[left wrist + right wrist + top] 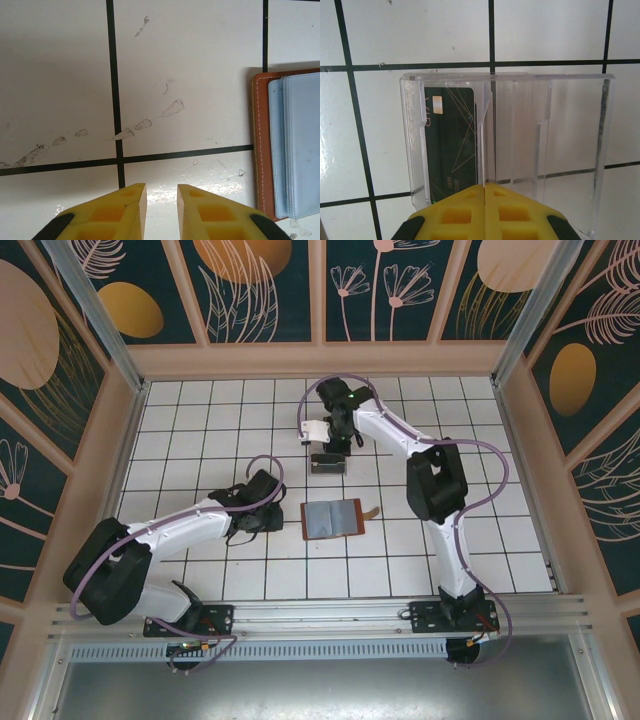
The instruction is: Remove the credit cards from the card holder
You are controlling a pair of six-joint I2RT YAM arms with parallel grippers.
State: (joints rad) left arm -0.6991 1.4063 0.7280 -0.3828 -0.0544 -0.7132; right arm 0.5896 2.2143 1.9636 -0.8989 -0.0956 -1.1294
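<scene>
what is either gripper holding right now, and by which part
Nothing. The left gripper has a narrow empty gap beside the wallet; the right gripper is shut on nothing, at the clear stand holding a dark card.

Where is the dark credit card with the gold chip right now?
In the right wrist view, the dark plastic credit card stands in the left slot of the clear plastic box-like stand, just beyond the shut right gripper.

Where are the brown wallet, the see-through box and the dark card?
brown wallet (332, 518): top view, blue lining.
see-through box (570, 125): right wrist view, right wall.
dark card (452, 150): right wrist view, its face.
</scene>
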